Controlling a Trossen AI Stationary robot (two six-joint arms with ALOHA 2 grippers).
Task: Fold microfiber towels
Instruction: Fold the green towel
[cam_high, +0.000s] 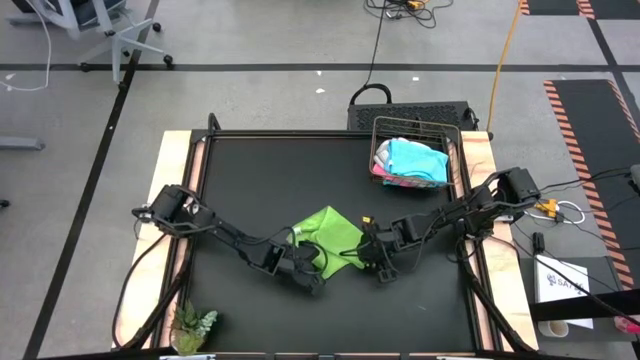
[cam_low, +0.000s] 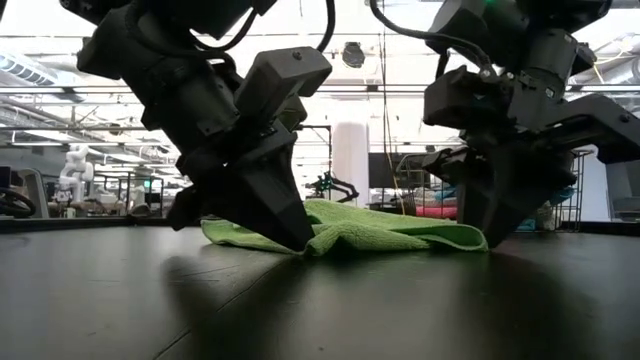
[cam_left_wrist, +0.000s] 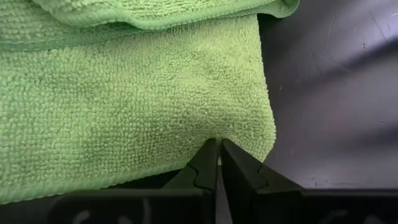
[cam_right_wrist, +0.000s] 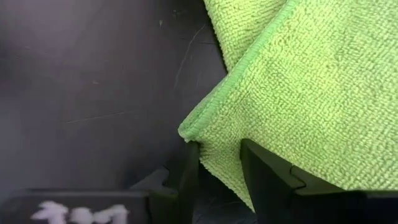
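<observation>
We see the lime green towel (cam_high: 328, 240) lying partly folded on the black table (cam_high: 250, 180), a little toward the near edge from the middle, with one layer doubled over another. The left gripper (cam_high: 318, 284) is down at the towel's near-left part; in its wrist view its two fingers (cam_left_wrist: 205, 168) are pressed together with the cloth's edge caught at their tips. The right gripper (cam_high: 383, 275) is down at the towel's right corner, its jaws spread with that corner (cam_right_wrist: 214, 155) lying between them, not yet clamped. In the low view both grippers touch down on the table at either end of the towel. Near the far right corner of the table stands a wire basket (cam_high: 457, 135) holding the other towels (cam_high: 415, 160), light blue on top with pink beneath. A small green plant (cam_high: 193, 325) sits at the near left corner.
</observation>
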